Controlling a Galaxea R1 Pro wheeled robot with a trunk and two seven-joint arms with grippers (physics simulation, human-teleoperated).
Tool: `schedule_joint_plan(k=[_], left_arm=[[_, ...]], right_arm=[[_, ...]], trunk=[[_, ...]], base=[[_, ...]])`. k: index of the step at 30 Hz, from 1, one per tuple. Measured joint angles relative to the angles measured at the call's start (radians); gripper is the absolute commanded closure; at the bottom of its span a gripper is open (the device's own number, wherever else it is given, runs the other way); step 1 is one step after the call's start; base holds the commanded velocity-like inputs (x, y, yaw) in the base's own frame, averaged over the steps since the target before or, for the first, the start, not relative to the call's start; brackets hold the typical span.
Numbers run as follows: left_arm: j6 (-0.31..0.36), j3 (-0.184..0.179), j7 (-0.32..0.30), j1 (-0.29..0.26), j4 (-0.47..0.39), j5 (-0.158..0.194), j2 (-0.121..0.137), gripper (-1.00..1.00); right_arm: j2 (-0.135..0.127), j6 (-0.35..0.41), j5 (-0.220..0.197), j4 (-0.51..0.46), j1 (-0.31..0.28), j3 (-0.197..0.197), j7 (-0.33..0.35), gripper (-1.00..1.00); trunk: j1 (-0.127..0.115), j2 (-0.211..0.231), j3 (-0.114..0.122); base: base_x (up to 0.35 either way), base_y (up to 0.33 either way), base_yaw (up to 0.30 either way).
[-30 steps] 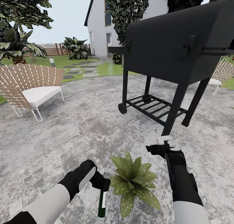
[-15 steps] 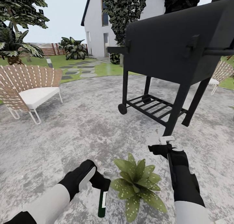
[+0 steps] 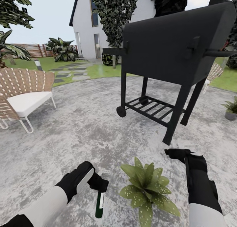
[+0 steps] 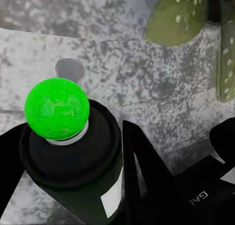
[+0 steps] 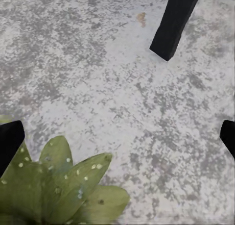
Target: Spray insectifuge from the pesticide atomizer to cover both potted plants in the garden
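On the grey paved circle [image 3: 65,134] a big black grill [image 3: 171,52] stands ahead of me, wicker chair [image 3: 23,92] off to my left. Potted plant [image 3: 148,187] sits betw my arms, 2nd one [image 3: 231,110] far right by the edge. My left gripper [image 3: 98,184] is clamped on the pesticide atomizer [image 3: 99,204], bottle hanging down just beside the leaves. Right gripper [image 3: 171,152] empty, fingers spread apart

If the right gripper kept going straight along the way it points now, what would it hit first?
Probably the paving. The right gripper points down and forward past the potted plant toward bare ground short of the grill's leg. Nothing else lies in that line, though depth is hard to judge.
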Motion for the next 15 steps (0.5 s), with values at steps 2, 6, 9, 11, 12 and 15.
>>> schedule_joint_plan(k=[2, 6, 9, 11, 12, 15], left_arm=[[0.001, 0.002, -0.001, -0.002, -0.012, 0.011, 0.005, 1.0], [0.001, 0.0, -0.006, -0.006, -0.036, 0.009, 0.004, 1.0], [0.003, -0.006, -0.002, -0.006, -0.039, 0.007, 0.004, 1.0], [0.004, -0.01, 0.001, -0.006, -0.039, -0.033, -0.001, 1.0], [0.003, -0.009, 0.001, -0.006, -0.038, -0.078, -0.003, 1.0], [0.005, -0.005, -0.005, -0.006, -0.034, -0.133, -0.011, 1.0]], right_arm=[[-0.01, 0.008, -0.006, 0.0, 0.0, -0.004, 0.001, -1.0], [-0.012, 0.01, -0.007, 0.0, 0.0, -0.004, 0.001, -1.0], [-0.012, 0.011, -0.007, 0.0, 0.0, -0.004, 0.001, -1.0], [-0.012, 0.011, -0.007, 0.0, 0.0, -0.004, 0.001, -1.0], [-0.012, 0.011, -0.007, 0.0, 0.0, -0.004, 0.001, -1.0], [-0.012, 0.022, -0.007, 0.0, 0.0, -0.004, 0.001, -1.0]], trunk=[[0.0, 0.0, 0.001], [0.0, 0.0, 0.004], [0.0, 0.0, 0.006], [0.0, 0.0, 0.008], [0.0, 0.0, 0.009], [0.0, 0.0, 0.01]], base=[[0.272, 0.184, -0.276], [0.305, 0.068, -0.276], [0.121, 0.006, -0.275], [0.021, 0.001, -0.276], [0.001, 0.0, -0.28], [0.0, 0.179, -0.28]])
